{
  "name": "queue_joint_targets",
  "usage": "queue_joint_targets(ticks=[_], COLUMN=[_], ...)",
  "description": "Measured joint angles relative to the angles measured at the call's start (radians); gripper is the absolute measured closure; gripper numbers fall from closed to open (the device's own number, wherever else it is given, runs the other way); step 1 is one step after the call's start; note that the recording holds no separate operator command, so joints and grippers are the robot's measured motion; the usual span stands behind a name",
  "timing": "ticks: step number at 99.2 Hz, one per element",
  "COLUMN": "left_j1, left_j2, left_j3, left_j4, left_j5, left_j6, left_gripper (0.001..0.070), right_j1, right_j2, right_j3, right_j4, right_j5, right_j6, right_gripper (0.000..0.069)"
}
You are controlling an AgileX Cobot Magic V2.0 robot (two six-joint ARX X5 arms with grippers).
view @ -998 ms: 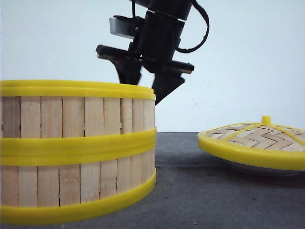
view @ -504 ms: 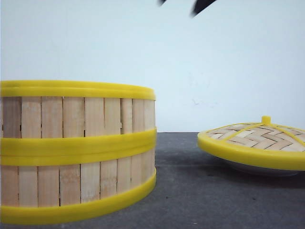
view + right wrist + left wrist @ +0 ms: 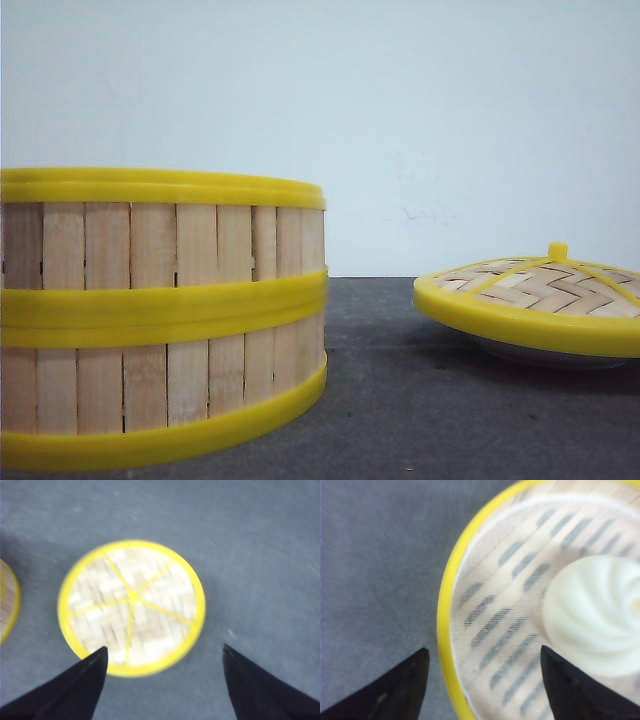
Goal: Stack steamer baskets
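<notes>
Two steamer baskets stand stacked at the left of the front view, the upper basket [image 3: 160, 245] on the lower basket [image 3: 150, 385]. Neither gripper shows in that view. My left gripper [image 3: 482, 649] hangs open over the top basket's yellow rim [image 3: 445, 610], one finger above the table and the other above the slatted floor. A white bun [image 3: 595, 615] lies inside that basket. My right gripper [image 3: 164, 647] is open and empty, high above the table near the woven lid [image 3: 131, 607]. A basket's edge [image 3: 7, 602] shows beside the lid.
The domed woven lid [image 3: 535, 295] with a yellow rim and knob rests on a shallow white plate [image 3: 540, 355] at the right. Dark grey table [image 3: 380, 400] lies between the stack and the lid. A pale wall stands behind.
A black gripper that stood just behind the stack's top rim earlier has risen out of the front view. The stack and the lid have not moved.
</notes>
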Motion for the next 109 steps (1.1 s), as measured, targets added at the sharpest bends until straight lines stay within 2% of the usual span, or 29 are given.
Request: queue_joint_targets(ticks=[10,29,43,65,80,109], left_j1=[0.001,0.009,0.009,0.006,0.006,-0.003], left_j2=[0.038,0.066,0.075,0.081,0.085,0.087], left_j3=[0.002,0.003,0.006,0.025,0.099,0.345], left_j4=[0.028,0.033,0.039,0.033,-0.034,-0.245], left_j5=[0.000,-0.032,-0.066,-0.064,-0.043,0.048], left_j6=[0.000,0.000,-0.004,-0.001,0.000,0.009], left_gripper=[0.0323,0.0575,0.0664,0.0685,0.0685,0.0685], right_j1=[-0.016,-0.018,-0.018,-0.018,-0.018,-0.018], right_j2=[-0.066,-0.116,-0.115,-0.114,-0.113,-0.114], right_j3=[-0.054,-0.088,-0.089,-0.089,-0.089,-0.089], right_j4=[-0.002,-0.025,-0.034,-0.034,-0.034,-0.032], right_j5=[0.000,0.000,0.000,-0.001,-0.003,-0.003], right_j6=[0.005,0.031,0.035,0.038,0.042,0.042], right_gripper=[0.0244,0.0244,0.0244,0.0244,0.0244,0.0244])
